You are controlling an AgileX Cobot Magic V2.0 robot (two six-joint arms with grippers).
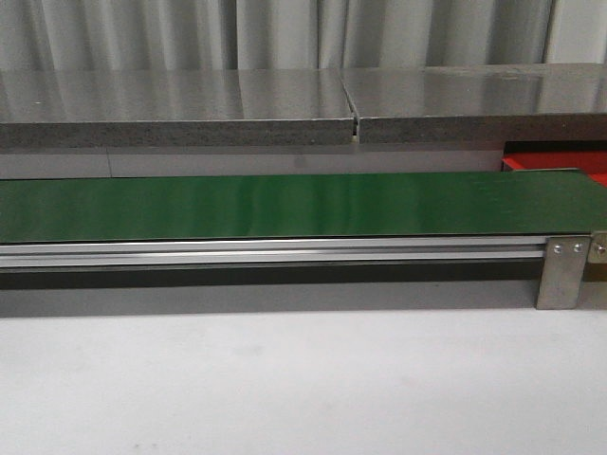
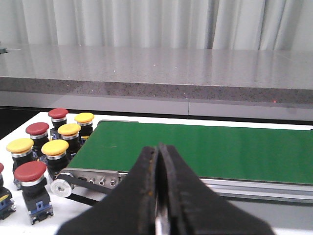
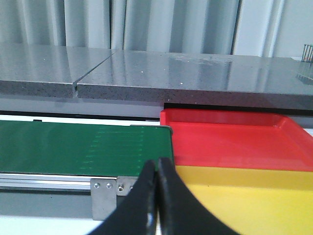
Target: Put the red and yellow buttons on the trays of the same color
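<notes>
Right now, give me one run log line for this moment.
left gripper: shut, empty | right gripper: shut, empty | red and yellow domed buttons: beside belt end | green conveyor belt: bare | flat red tray, yellow tray: empty

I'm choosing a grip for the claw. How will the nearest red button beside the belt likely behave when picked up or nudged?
The nearest red button has a wide domed cap over a narrower, taller body, so it looks top-heavy and may tip if pushed at the cap. The smooth dome could slip; gripping the body seems safer. It looks rigid. Close neighbours like the yellow button may get bumped.
</notes>
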